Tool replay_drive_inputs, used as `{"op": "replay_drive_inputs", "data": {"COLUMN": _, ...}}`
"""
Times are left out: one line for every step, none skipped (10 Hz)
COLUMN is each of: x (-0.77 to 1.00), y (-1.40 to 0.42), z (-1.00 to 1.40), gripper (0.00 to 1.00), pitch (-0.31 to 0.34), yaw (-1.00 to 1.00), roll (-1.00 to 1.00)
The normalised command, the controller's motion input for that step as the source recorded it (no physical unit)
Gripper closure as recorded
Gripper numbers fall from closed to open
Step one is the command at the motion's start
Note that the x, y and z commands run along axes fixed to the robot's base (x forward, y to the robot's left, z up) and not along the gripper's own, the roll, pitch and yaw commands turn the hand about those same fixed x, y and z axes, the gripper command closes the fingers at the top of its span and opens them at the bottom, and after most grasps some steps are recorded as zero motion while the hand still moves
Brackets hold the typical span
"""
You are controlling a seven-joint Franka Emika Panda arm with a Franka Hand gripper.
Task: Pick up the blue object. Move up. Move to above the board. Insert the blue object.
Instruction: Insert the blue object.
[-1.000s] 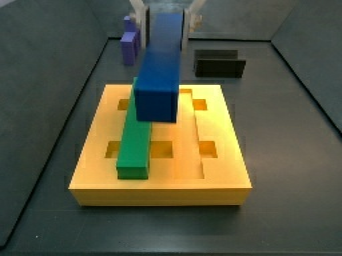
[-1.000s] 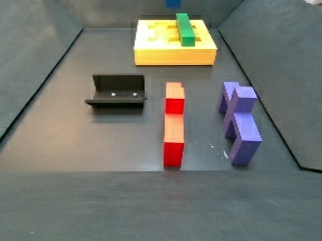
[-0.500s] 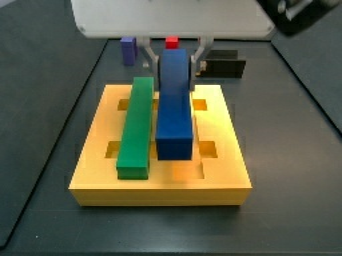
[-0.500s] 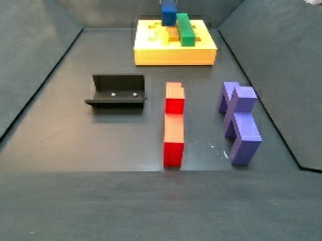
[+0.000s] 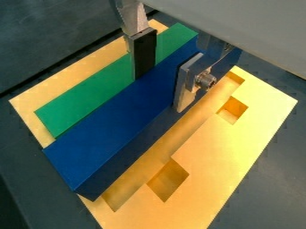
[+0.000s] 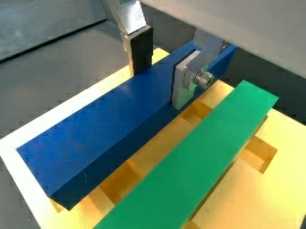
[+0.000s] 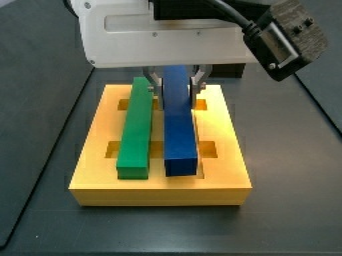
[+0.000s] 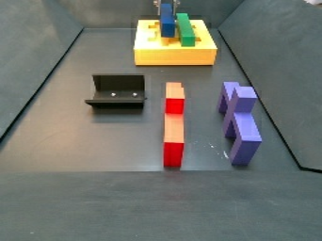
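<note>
Low over the board (image 7: pixel 227 180), the claw (image 5: pixel 167 64) pinches the blue object (image 5: pixel 138 116).

**Q:** What did the robot itself look like?

**A:** The gripper (image 5: pixel 165 64) had two flat silver plate fingers (image 5: pixel 189 82), each with a dark pad. In both wrist views one plate carried a small round screw or boss on its outer face, and the other finger (image 6: pixel 134 34) narrowed into a black pad at its tip.

**Q:** And from the side?

**A:** In a side view a broad white, round-cornered housing (image 7: pixel 147 38) sat over the far end of the scene, with a thick black cable and a dark boxy camera mount (image 7: pixel 287 38) at its right.
</note>
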Motion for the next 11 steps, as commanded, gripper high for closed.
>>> {"op": "replay_drive_inputs", "data": {"x": 0.14, "y": 0.0, "z": -0.19, "gripper": 1.0, "pitch": 0.04, "yaw": -0.1, "roll": 0.11}}
{"op": "replay_drive_inputs", "data": {"x": 0.15, "y": 0.03, "z": -0.17, "gripper": 1.0, "pitch": 0.059, "yaw": -0.04, "roll": 0.1}}
{"op": "replay_drive_inputs", "data": {"x": 0.33, "y": 0.0, "z": -0.16, "gripper": 1.0, "pitch": 0.08, "yaw": 0.0, "roll": 0.11}}
{"op": "replay_drive_inputs", "data": {"x": 0.34, "y": 0.0, "z": -0.19, "gripper": 1.0, "pitch": 0.061, "yaw": 0.06, "roll": 0.09}}
{"op": "replay_drive_inputs", "data": {"x": 0.23, "y": 0.0, "z": -0.18, "gripper": 1.0, "pitch": 0.039, "yaw": 0.02, "roll": 0.09}}
{"op": "replay_drive_inputs", "data": {"x": 0.09, "y": 0.02, "z": -0.18, "gripper": 1.0, "pitch": 0.016, "yaw": 0.0, "roll": 0.1}}
{"op": "replay_drive_inputs", "data": {"x": 0.0, "y": 0.07, "z": -0.07, "gripper": 1.0, "pitch": 0.011, "yaw": -0.07, "roll": 0.07}}
{"op": "replay_drive_inputs", "data": {"x": 0.0, "y": 0.05, "z": -0.07, "gripper": 1.0, "pitch": 0.011, "yaw": -0.07, "roll": 0.04}}
{"op": "replay_drive_inputs", "data": {"x": 0.0, "y": 0.05, "z": -0.05, "gripper": 1.0, "pitch": 0.004, "yaw": -0.05, "roll": 0.04}}
{"op": "replay_drive_inputs", "data": {"x": 0.0, "y": 0.09, "z": -0.05, "gripper": 1.0, "pitch": 0.009, "yaw": -0.05, "roll": 0.06}}
{"op": "replay_drive_inputs", "data": {"x": 0.0, "y": 0.11, "z": -0.05, "gripper": 1.0, "pitch": 0.007, "yaw": -0.03, "roll": 0.09}}
